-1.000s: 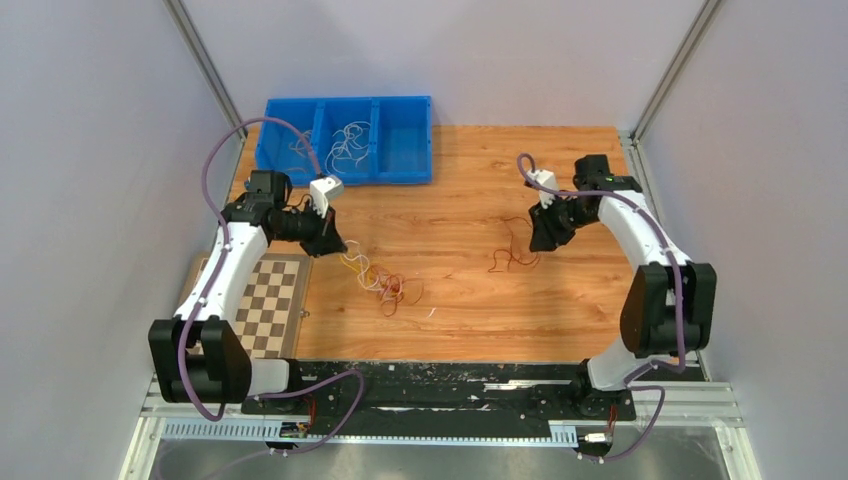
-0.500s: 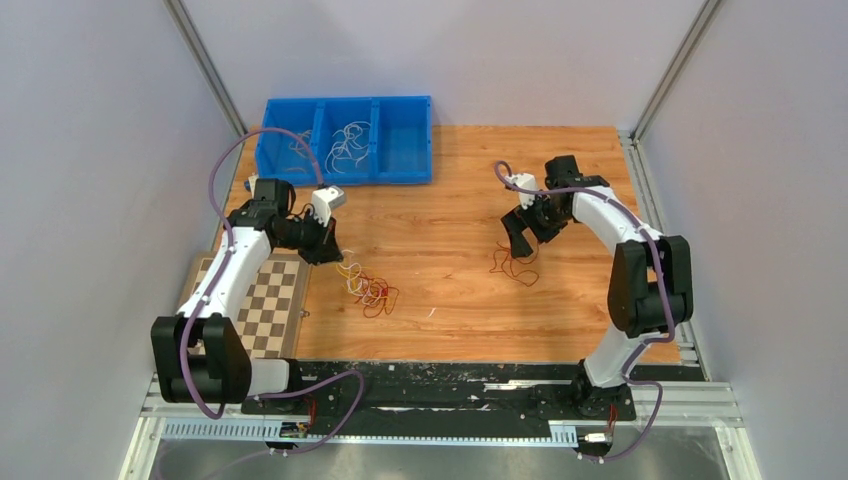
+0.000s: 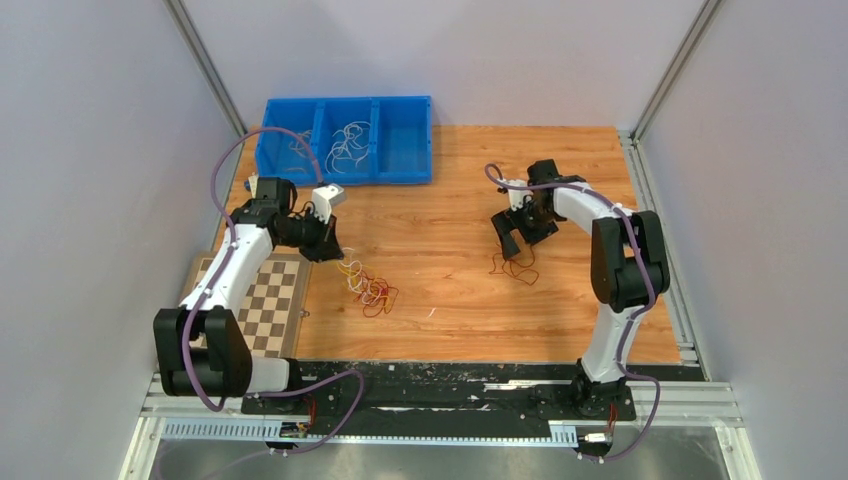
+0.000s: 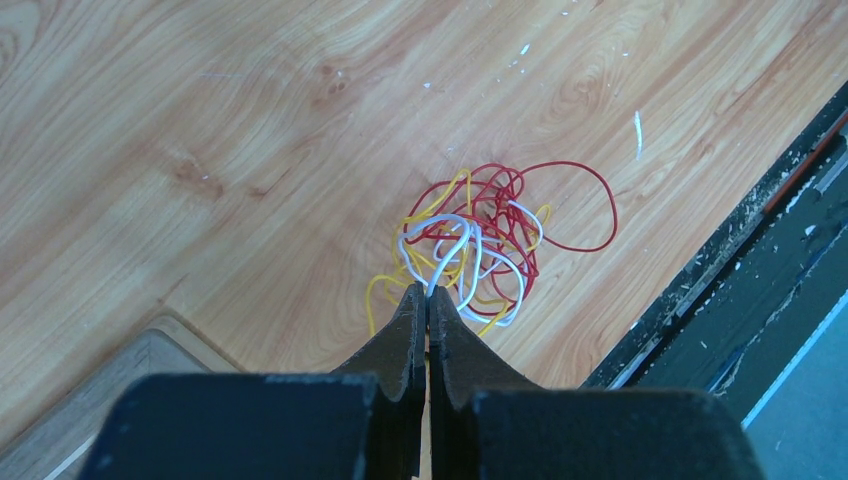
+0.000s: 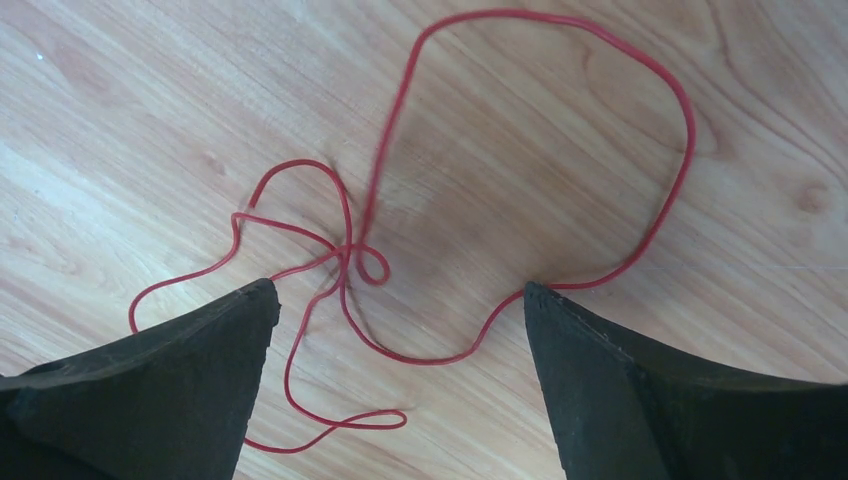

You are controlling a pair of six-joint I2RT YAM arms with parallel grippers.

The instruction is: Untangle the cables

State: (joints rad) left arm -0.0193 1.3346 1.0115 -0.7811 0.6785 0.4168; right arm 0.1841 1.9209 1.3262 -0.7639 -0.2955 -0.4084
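A tangle of red, yellow and white cables point(image 4: 478, 236) lies on the wooden table, left of centre point(image 3: 371, 291). My left gripper point(image 4: 428, 291) is shut on a white cable loop at the tangle's near edge; from above the gripper point(image 3: 329, 250) sits just up and left of the tangle. A single red cable point(image 5: 344, 246) lies apart in loose loops at centre right point(image 3: 514, 266). My right gripper point(image 5: 398, 290) hangs wide open over it, holding nothing. From above it point(image 3: 512, 236) is just behind that cable.
A blue three-compartment bin point(image 3: 345, 101) stands at the back left with thin white cables point(image 3: 350, 140) in it. A chessboard point(image 3: 262, 303) lies at the table's left front edge. A small white fleck point(image 4: 637, 134) lies on the wood near the tangle.
My right gripper's jaws have opened wide and the arm has come down over the red cable. My left gripper has come down a little, and the tangle has shifted slightly left.
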